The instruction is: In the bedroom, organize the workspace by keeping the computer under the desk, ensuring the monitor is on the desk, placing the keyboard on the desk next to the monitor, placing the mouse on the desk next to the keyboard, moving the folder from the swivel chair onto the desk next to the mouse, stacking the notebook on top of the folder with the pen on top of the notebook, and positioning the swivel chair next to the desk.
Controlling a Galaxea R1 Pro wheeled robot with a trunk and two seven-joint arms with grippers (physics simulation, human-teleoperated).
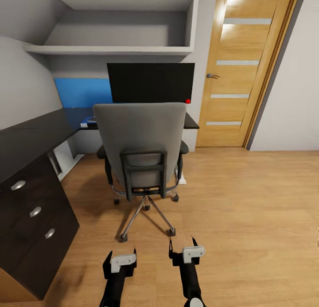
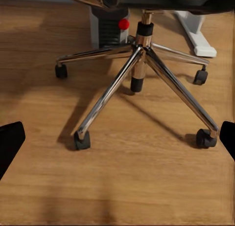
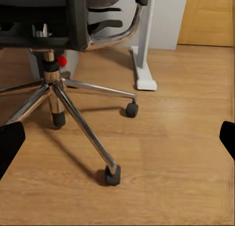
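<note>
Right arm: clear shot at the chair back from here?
Probably yes. The chair stands straight ahead with its back toward the robot, and only bare floor lies between it and the open right end effector, which is held low.

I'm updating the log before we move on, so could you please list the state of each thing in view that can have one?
swivel chair: upright, back toward the camera, pulled in at the desk.
monitor: upright on the desk, screen dark.
desk drawers: all three shut.
door: closed.
left gripper: open, holding nothing, low over the floor.
right gripper: open, holding nothing, low over the floor.
</note>
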